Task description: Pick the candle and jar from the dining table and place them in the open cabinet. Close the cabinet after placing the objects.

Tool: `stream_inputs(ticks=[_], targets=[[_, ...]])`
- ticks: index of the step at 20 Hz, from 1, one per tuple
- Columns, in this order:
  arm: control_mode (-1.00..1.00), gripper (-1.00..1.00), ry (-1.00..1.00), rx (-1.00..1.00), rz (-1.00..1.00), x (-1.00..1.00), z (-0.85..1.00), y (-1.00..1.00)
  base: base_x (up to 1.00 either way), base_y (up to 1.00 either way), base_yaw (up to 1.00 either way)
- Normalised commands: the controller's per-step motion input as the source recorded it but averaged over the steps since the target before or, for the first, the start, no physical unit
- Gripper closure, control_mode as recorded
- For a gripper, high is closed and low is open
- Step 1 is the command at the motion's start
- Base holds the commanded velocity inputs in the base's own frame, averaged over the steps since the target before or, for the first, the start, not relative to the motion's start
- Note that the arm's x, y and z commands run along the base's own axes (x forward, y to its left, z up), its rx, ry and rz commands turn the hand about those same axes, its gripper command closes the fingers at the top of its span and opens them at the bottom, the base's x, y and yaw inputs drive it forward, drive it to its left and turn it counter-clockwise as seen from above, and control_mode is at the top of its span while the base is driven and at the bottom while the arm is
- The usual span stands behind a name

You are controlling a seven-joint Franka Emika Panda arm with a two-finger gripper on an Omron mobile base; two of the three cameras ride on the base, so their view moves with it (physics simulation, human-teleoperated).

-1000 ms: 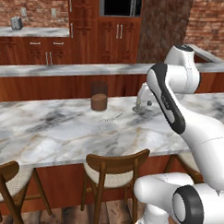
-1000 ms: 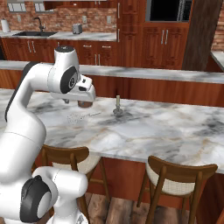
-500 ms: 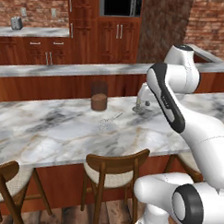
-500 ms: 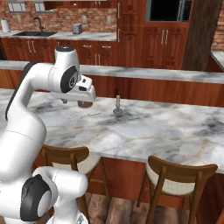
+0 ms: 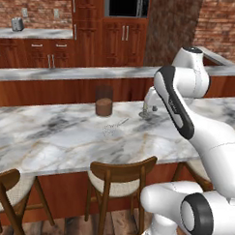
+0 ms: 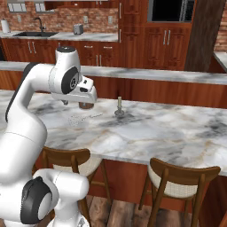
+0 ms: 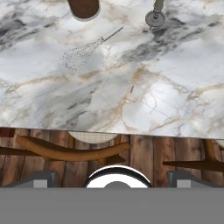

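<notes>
In the hand view the gripper [image 7: 112,180] sat bottom centre, jaws wide apart and empty; jar [image 7: 83,8] and candle [image 7: 155,15] stood along the top edge, well apart from it.

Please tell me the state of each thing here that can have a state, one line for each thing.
candle: upright on the dining table, not held.
jar: upright on the table, not held.
whisk: lying flat in front of the jar.
gripper: open, empty, above the table's near edge.

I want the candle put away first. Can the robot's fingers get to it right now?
Probably yes. The candle stands upright and alone on the dining table, apart from the jar and the whisk.
</notes>
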Motion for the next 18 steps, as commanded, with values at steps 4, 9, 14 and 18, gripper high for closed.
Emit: stream_inputs(ticks=[4,9,14,18], targets=[[-1.00,-1.00,0.00,0.00,0.00,-0.01,0.00,0.00,0.00,0.00,0.00],[-1.00,-1.00,-0.01,0.00,-0.02,0.15,0.00,0.38,0.00,0.00,0.00],[-1.00,-1.00,0.01,0.00,-0.01,0.28,0.11,0.33,0.00,0.00,0.00],[-1.00,-1.00,0.03,0.00,-0.01,0.22,0.29,0.05,0.00,0.00,0.00]])
